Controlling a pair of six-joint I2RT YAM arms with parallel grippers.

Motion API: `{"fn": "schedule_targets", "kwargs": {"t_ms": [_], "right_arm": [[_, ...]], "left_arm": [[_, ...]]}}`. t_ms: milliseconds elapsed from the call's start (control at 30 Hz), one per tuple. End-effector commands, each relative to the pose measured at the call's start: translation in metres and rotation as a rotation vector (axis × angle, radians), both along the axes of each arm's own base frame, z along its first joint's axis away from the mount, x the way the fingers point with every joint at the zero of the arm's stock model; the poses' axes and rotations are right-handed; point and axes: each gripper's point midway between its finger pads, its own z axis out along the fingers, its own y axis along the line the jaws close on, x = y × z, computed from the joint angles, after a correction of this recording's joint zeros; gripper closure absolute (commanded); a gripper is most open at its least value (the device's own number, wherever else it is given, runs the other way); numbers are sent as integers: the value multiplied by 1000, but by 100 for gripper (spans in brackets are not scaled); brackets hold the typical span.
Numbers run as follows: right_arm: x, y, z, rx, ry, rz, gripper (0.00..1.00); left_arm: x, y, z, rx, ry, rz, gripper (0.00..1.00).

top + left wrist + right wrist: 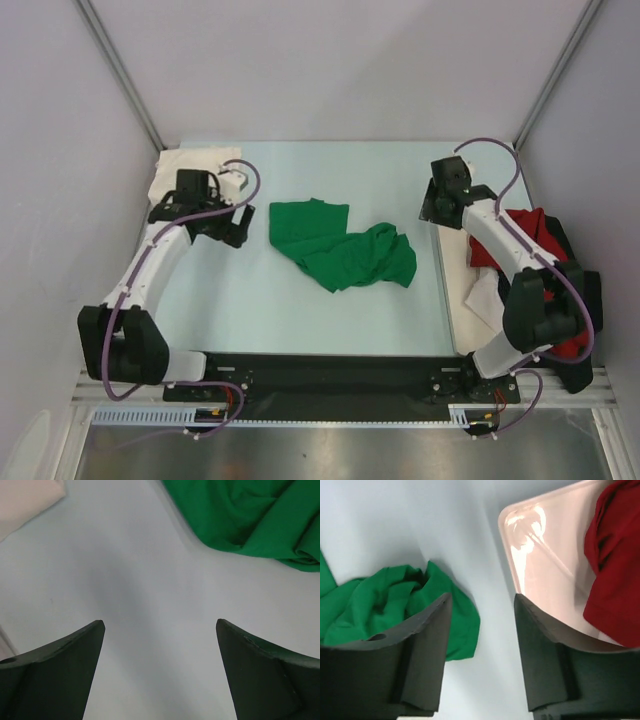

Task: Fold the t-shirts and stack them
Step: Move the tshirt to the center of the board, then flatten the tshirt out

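Though partly hidden by right arm (497, 236), red t-shirt (615, 565) on tray (540, 555); left fingers (55, 672), right fingers (420, 645) wide, empty.

Setting: we see a robot lab cell.
Walls: bare white panels (330, 60), grey metal posts (120, 75), upper frame.
Mount: slotted aluminium rail (150, 413), bottom.

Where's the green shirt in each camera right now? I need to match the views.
Top view: green shirt lies crumpled at the centre.
Left wrist: green shirt fills the upper right corner.
Right wrist: green shirt sits at lower left.
Shared landmark: the pale table under it.
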Motion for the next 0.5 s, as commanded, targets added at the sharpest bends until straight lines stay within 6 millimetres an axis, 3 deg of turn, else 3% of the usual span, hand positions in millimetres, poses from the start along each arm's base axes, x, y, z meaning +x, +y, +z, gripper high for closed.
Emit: {"fn": "schedule_targets", "kwargs": {"t_ms": [0, 67, 100, 133, 200, 233, 267, 300, 333, 400, 467], "right_arm": [[-19, 27, 47, 31, -151, 10, 41], [-38, 69, 46, 77, -170, 120, 40], [-45, 80, 43, 94, -164, 138, 39], [-56, 99, 40, 119, -156, 168, 39], [-72, 114, 21, 175, -117, 152, 39], [-76, 123, 16, 210, -113, 153, 39], [-87, 133, 1, 234, -74, 172, 39], [-91, 141, -6, 275, -60, 158, 39], [-88, 151, -7, 315, -79, 161, 39], [-95, 167, -29, 385, -12, 176, 39], [-94, 180, -33, 434, 7, 198, 39]], "left_arm": [[15, -22, -14, 64, -24, -77, 1], [33, -27, -27, 50, 11, -50, 1], [55, -29, -17, 42, -28, -24, 0], [69, -24, -34, 67, 9, 16, 1], [92, -27, -44, 51, 38, 74, 2], [117, -32, -25, 34, -7, 86, 2], [123, -36, -55, 30, 83, 100, 3], [131, -42, -58, 21, 96, 99, 3], [150, -50, -48, 1, 71, 96, 3], [166, -69, -65, -25, 115, 74, 4], [171, -80, -73, -32, 136, 64, 4]]}}
